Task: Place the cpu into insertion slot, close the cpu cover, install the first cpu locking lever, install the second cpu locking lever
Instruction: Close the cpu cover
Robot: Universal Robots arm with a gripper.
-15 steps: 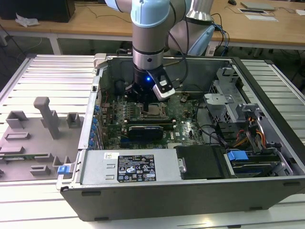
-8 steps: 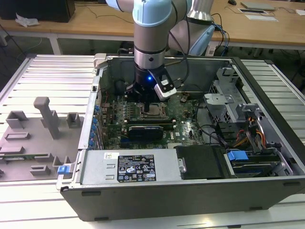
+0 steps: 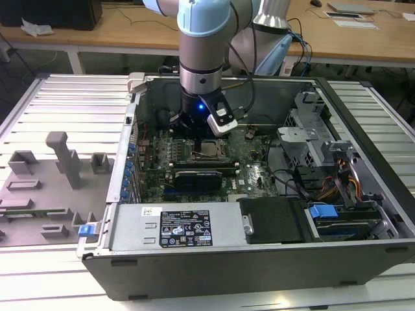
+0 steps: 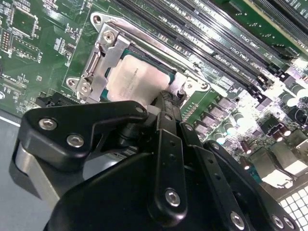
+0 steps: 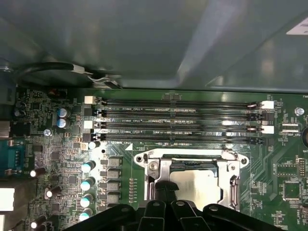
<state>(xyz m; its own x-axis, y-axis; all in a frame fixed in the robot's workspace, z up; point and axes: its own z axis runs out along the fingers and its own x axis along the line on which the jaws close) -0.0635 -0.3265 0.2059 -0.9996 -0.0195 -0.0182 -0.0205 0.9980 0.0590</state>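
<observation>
Bench: we see a slatted metal bench carrying an open computer case that stops short of the bench's front edge. Grey fixtures stand toward the edge at the exterior view's left.
Arm: in the exterior view the arm comes straight down into the case, over the middle of the motherboard.
Gripper: the gripper hangs just above the socket. In the second wrist view the gripper has its fingers pressed together, with nothing we can see between them. Its tip is at the socket's edge beside the chip, and we cannot tell whether it touches.
Cpu: the cpu lies flat in the insertion slot, near the motherboard's middle, its pale top facing up.
Cover: the cpu cover lies flat around the chip, which shows through its window.
Lever: the second wrist view gives us a locking lever lying along a side of the socket, crosswise to the memory slots. We cannot tell whether it is hooked.
Exterior view adds: a black expansion card just beside the socket, and a power supply along the case's near wall.
First wrist view adds: the four memory slots side by side, silver capacitors near the socket, and the case wall beyond.
</observation>
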